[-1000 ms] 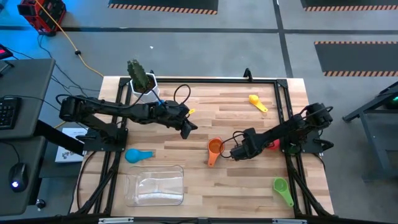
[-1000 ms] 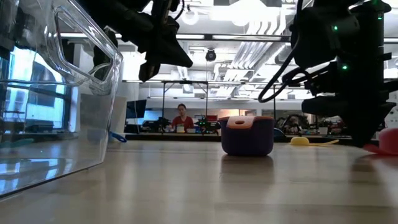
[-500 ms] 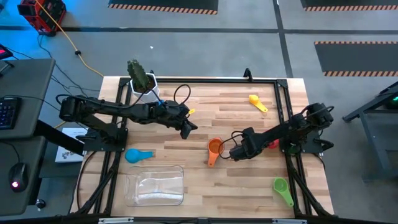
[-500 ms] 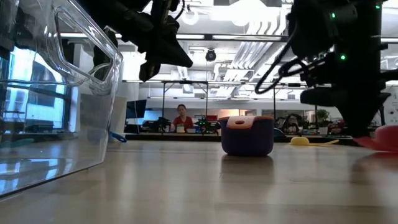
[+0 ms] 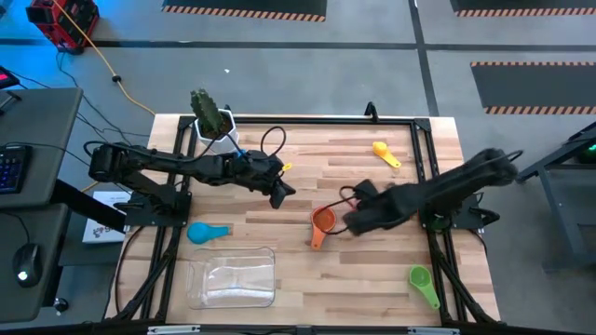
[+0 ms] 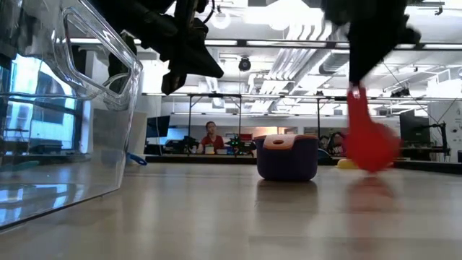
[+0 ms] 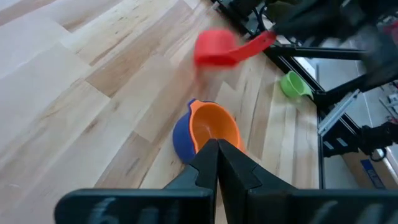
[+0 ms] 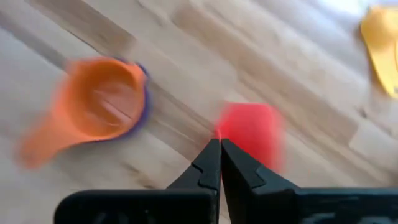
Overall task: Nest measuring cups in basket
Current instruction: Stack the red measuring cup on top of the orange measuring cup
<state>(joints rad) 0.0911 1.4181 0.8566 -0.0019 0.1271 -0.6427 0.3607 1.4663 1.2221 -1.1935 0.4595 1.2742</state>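
While the right gripper (image 8: 220,144) holds the red measuring cup (image 6: 369,141) by its handle, jaws clamped on it, the cup hangs bowl-down above the surface, just beside the orange cup (image 5: 321,223). The orange cup sits nested in the dark blue cup (image 6: 286,160) near the middle of the surface, its handle pointing toward the front edge. Judged from the task, the red cup goes next into that stack or the basket (image 5: 232,276), which lies at the front edge toward the left corner, well apart from the right arm. The left gripper (image 5: 277,193) hovers empty, jaws closed, nearer the basket. The light blue cup (image 5: 207,233), green cup (image 5: 422,282) and yellow cup (image 5: 385,153) lie loose on the surface.
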